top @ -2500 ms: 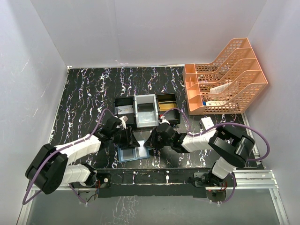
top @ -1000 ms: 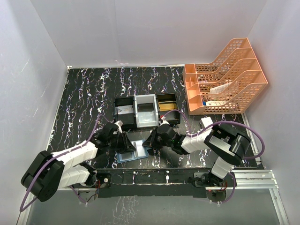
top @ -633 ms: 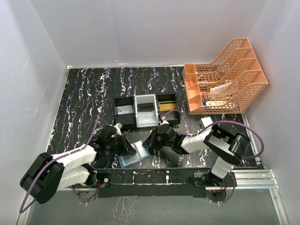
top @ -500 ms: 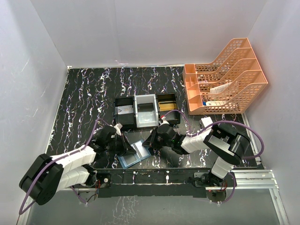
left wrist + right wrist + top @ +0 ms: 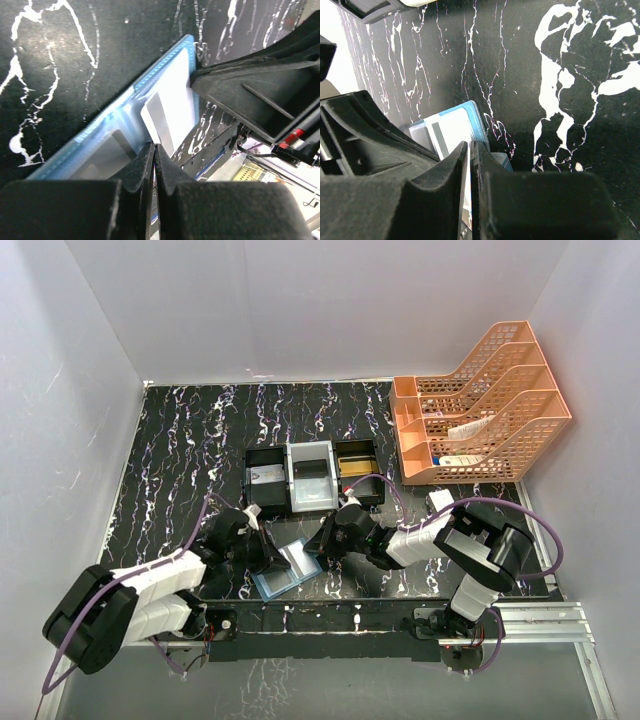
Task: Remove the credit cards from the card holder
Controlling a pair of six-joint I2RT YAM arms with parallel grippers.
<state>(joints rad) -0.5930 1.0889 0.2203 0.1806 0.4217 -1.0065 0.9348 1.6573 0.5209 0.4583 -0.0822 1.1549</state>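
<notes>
The blue card holder [image 5: 270, 583] lies open near the table's front edge, between my two grippers. A silver-grey credit card [image 5: 300, 558] with a dark stripe sticks partway out of its light blue pocket. It shows clearly in the left wrist view [image 5: 172, 107] and the right wrist view [image 5: 450, 131]. My left gripper [image 5: 265, 552] is shut, its tips [image 5: 154, 149] pinching the near end of that card. My right gripper [image 5: 320, 546] is shut on the holder's opposite edge [image 5: 476, 116], where the tips [image 5: 469, 146] meet. Other cards in the holder are hidden.
A black-and-white three-compartment tray [image 5: 288, 478] stands just behind the grippers, with cards lying in it. An orange mesh file rack [image 5: 480, 410] fills the back right. A small white box [image 5: 440, 502] lies in front of the rack.
The holder has swung from square to angled, its near end toward the front edge. The silver-grey card now shows further out of the pocket. My left gripper has moved slightly toward the front edge.
</notes>
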